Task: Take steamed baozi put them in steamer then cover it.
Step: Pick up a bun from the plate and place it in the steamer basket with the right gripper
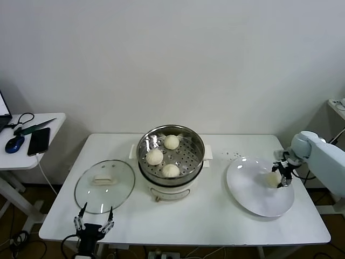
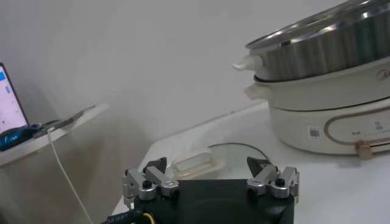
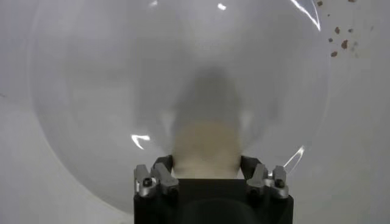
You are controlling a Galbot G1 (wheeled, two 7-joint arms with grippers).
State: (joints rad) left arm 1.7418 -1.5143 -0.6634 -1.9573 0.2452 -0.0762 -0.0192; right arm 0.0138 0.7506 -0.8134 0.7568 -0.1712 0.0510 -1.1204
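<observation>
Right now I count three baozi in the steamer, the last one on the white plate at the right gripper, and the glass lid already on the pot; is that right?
Not quite: the glass lid lies on the table left of the steamer, near the left gripper, as the head view shows. Three baozi sit inside, and the last baozi is on the white plate at the right gripper.

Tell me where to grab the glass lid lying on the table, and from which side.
Grip the cream handle at the middle of the cover, coming straight down from above. The cover lies flat, handle up; its thin rim sits flush on the table. The left gripper is open nearby.
</observation>
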